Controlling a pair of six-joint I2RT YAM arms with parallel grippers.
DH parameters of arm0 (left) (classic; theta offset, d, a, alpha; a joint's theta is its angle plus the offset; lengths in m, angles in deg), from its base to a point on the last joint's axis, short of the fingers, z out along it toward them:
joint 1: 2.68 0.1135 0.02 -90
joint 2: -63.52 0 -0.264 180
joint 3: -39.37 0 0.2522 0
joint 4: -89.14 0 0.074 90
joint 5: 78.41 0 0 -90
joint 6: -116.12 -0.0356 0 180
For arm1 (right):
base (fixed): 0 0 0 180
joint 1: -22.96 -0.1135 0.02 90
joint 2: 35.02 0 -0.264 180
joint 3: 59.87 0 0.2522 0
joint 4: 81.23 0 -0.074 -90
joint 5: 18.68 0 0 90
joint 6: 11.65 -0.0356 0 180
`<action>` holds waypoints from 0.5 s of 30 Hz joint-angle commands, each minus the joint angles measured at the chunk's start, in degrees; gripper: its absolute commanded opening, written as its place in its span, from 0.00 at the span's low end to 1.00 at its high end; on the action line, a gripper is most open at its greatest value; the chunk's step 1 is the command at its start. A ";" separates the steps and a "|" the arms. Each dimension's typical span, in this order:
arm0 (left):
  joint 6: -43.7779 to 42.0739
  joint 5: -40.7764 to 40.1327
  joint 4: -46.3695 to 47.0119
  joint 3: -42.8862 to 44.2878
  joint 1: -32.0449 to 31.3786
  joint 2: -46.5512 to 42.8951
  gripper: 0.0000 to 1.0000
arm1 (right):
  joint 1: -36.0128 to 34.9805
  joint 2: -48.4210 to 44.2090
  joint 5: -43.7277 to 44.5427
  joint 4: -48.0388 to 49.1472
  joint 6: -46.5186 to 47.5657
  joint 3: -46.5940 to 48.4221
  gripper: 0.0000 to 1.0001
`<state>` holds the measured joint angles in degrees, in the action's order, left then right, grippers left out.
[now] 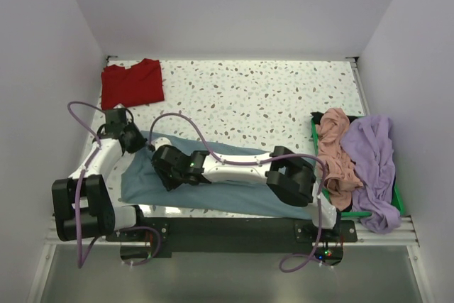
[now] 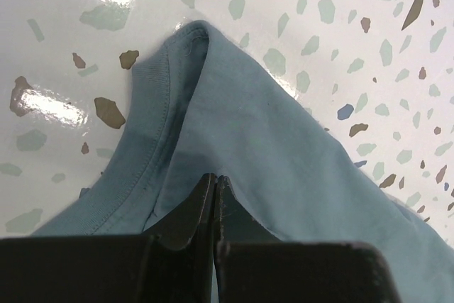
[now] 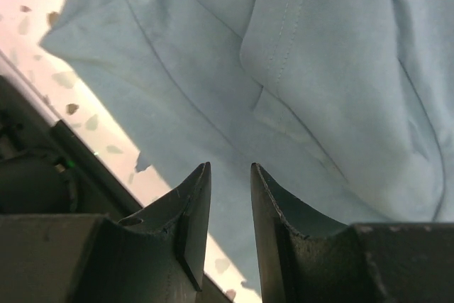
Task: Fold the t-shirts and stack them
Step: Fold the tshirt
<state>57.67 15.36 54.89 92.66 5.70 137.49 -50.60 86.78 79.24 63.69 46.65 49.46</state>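
The slate-blue t-shirt (image 1: 234, 182) lies spread along the table's near edge. My left gripper (image 1: 139, 140) is at the shirt's far left corner. In the left wrist view it (image 2: 215, 177) is shut on the slate-blue cloth (image 2: 284, 140) beside the collar (image 2: 152, 97), and the cloth rises in a ridge. My right gripper (image 1: 163, 167) reaches across the shirt to its left part. In the right wrist view it (image 3: 230, 168) is open and empty just above the cloth (image 3: 319, 69). A folded red t-shirt (image 1: 132, 83) lies at the far left.
A green tray (image 1: 355, 213) at the right edge holds a crumpled salmon-pink t-shirt (image 1: 337, 157) and a lavender t-shirt (image 1: 374, 164) that hangs over its rim. White walls close in the speckled table (image 1: 262, 97) on three sides. A black rail (image 1: 234, 228) runs along the near edge.
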 commanded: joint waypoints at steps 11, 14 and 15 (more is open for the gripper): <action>-2.99 3.61 3.44 1.25 2.60 0.82 0.00 | -0.44 6.78 5.96 2.51 2.79 7.08 0.35; -3.07 3.79 3.35 0.99 2.69 0.47 0.00 | -0.36 8.45 6.84 1.46 3.23 8.67 0.35; -3.07 3.79 3.35 0.99 2.78 0.38 0.00 | -0.44 8.80 7.45 0.85 3.31 8.93 0.35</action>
<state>56.34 18.00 55.70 92.69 7.82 138.43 -50.65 94.34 83.09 63.91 48.85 55.54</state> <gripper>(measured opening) 0.027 0.350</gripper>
